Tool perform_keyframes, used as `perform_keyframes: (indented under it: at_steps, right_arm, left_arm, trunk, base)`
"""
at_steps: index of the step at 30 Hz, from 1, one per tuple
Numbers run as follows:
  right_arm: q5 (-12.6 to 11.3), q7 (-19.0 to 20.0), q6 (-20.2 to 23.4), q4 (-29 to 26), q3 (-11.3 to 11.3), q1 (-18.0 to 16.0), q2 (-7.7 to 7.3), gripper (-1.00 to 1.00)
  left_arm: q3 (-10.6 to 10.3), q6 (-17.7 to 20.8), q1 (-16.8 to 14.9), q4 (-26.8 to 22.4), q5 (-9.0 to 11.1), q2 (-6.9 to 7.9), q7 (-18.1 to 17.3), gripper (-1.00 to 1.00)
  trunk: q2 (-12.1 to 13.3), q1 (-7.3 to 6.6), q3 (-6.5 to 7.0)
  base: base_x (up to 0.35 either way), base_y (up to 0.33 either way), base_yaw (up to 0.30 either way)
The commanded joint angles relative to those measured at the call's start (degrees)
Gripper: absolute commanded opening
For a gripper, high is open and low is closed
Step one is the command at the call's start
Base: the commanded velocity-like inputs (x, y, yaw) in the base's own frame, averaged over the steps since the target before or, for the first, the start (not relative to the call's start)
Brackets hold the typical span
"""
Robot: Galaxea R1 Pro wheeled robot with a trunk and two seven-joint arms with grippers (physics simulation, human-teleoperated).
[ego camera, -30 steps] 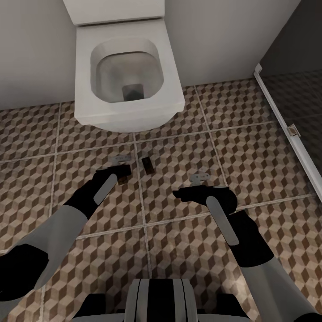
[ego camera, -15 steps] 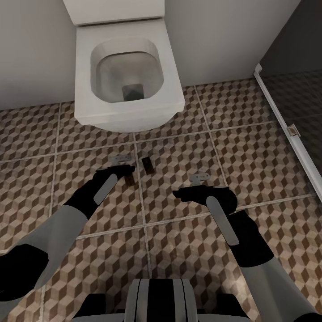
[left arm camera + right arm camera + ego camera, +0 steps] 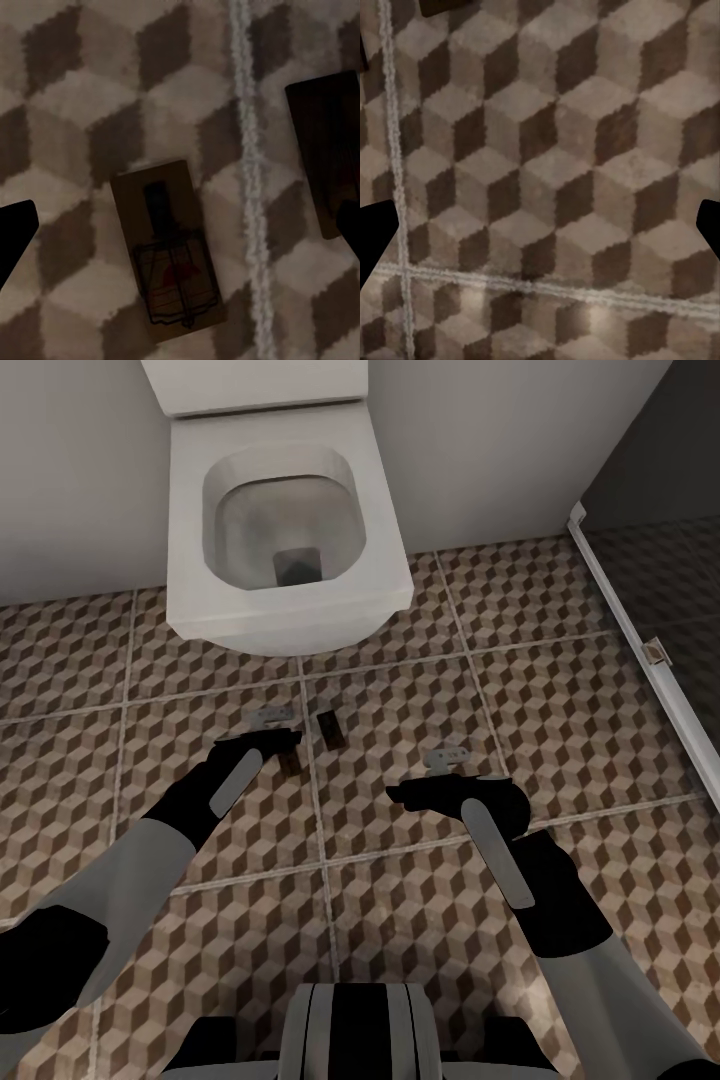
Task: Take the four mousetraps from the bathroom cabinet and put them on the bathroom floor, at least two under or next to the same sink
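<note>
Nothing had shifted from half a second before; a second before, the left hand (image 3: pixel 262 745) sat a touch differently over its trap. It hovered low over the tiled floor (image 3: pixel 560 690), fingers spread wide and empty. One mousetrap (image 3: pixel 167 250) lay flat on the tiles below it, a second trap (image 3: pixel 331 729) just across the grout line. The right hand (image 3: pixel 425 792) was open over bare floor. A toilet (image 3: pixel 285 520) stood ahead.

The right hand (image 3: pixel 540 232) is hanging over the floor (image 3: pixel 555 165) with its two dark fingertips (image 3: pixel 375 236) spread wide at opposite edges, pale grout lines crossing below, and a dark object's edge (image 3: pixel 446 6) showing at one border.
</note>
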Motion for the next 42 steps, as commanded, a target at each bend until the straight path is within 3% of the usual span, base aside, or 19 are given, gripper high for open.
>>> perform_keyframes:
  at_steps: [1, 42]
  right_arm:
    - [-0.56, -0.60, 0.13, -0.05, 0.11, -0.04, -0.05, 1.00]
    - [-0.56, -0.56, 0.13, -0.04, 0.12, -0.04, 0.00, 1.00]
  left_arm:
    - [-0.31, 0.07, -0.04, -0.10, 0.61, 0.08, 0.56, 1.00]
    - [-0.28, 0.04, 0.04, -0.23, 0.76, 0.16, 0.57, 1.00]
  trunk:
    - [-0.01, -0.01, -0.03]
    - [-0.01, -0.01, -0.03]
  base:
    - [0.000, 0.000, 0.000]
    - [0.000, 0.000, 0.000]
